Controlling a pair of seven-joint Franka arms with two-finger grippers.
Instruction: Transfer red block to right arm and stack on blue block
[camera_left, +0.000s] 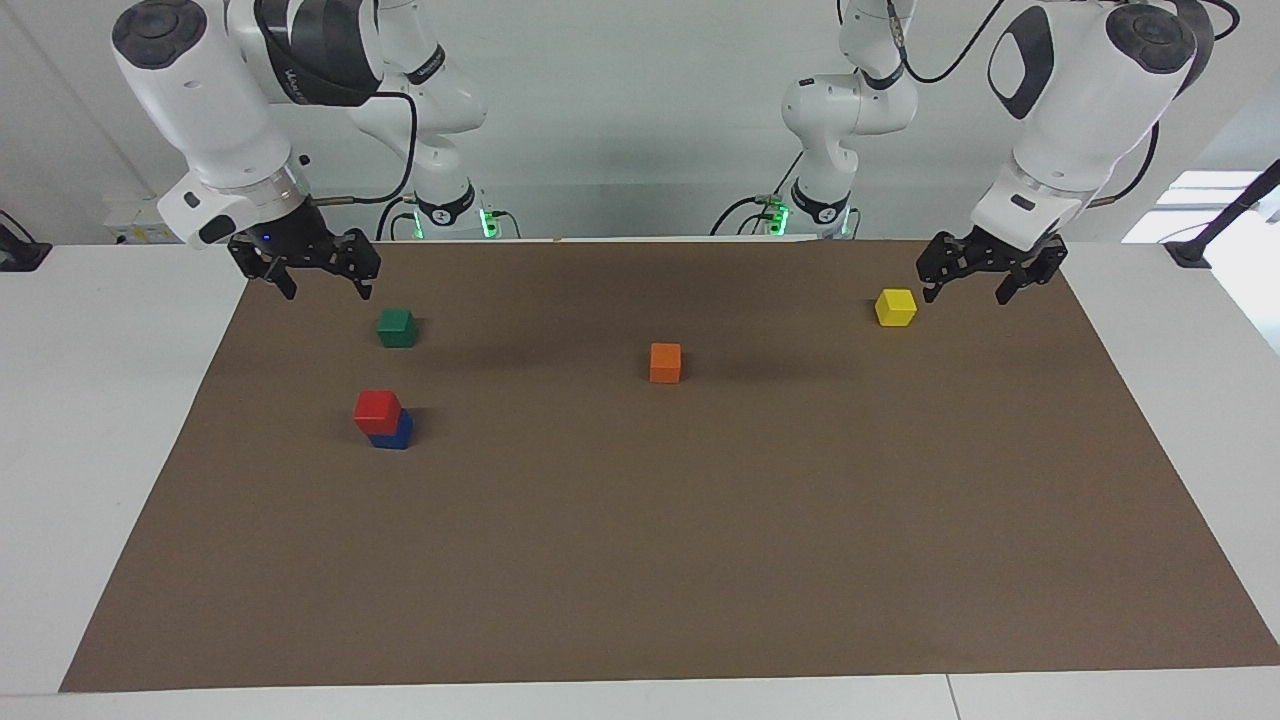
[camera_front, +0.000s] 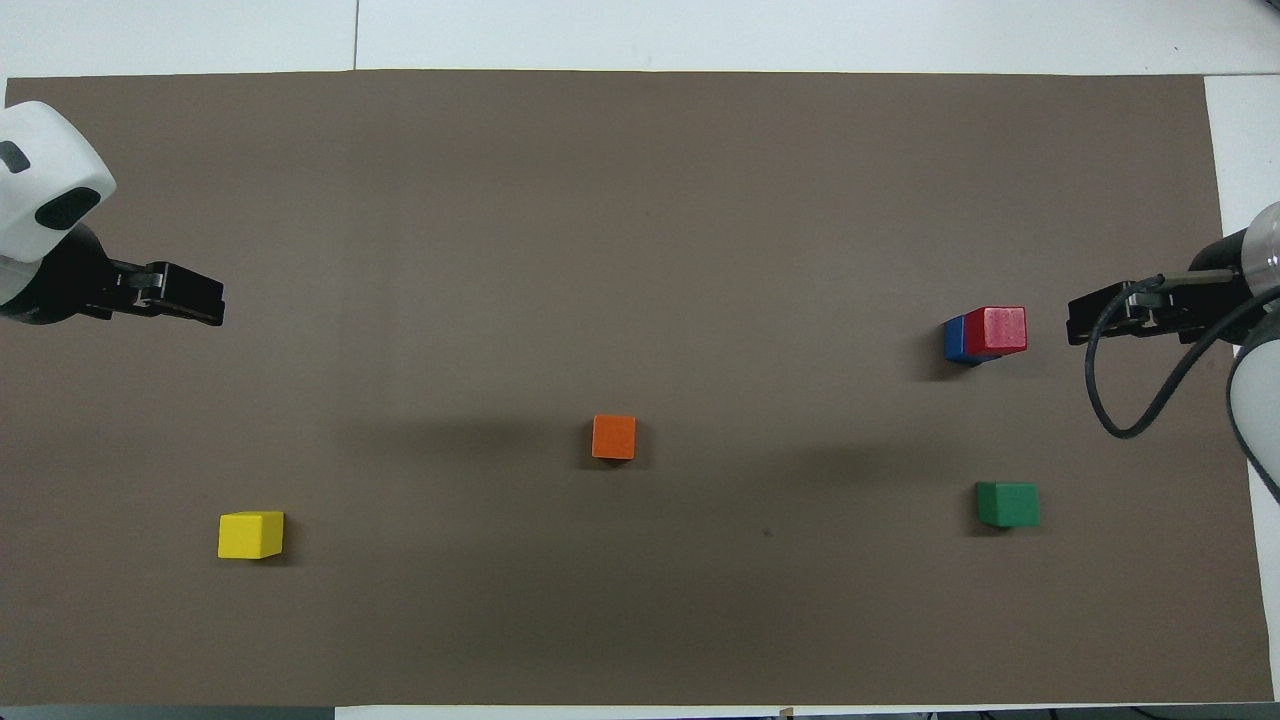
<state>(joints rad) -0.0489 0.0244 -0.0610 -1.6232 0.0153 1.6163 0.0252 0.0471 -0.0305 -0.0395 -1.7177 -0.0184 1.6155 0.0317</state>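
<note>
Broadly, the white bench (camera_left: 80, 420) carries a brown mat (camera_left: 700, 540) that covers most of it. Right arm (camera_left: 215, 110) hangs its end effector (camera_left: 318, 290) over the middle of the mat's side at its own end, fingers spread wide and holding nothing. Left arm's end effector (camera_left: 968, 293) waits over the matching spot at the left arm's end, likewise wide open and empty. Red block (camera_left: 377, 411) sits on the blue block (camera_left: 396, 434), slightly offset, toward the right arm's end. Green block (camera_left: 397, 327) lies nearer the robots than that stack. Orange block (camera_left: 665, 362) sits mid-mat; yellow block (camera_left: 895, 307) lies nearer the robots than the left end effector.
</note>
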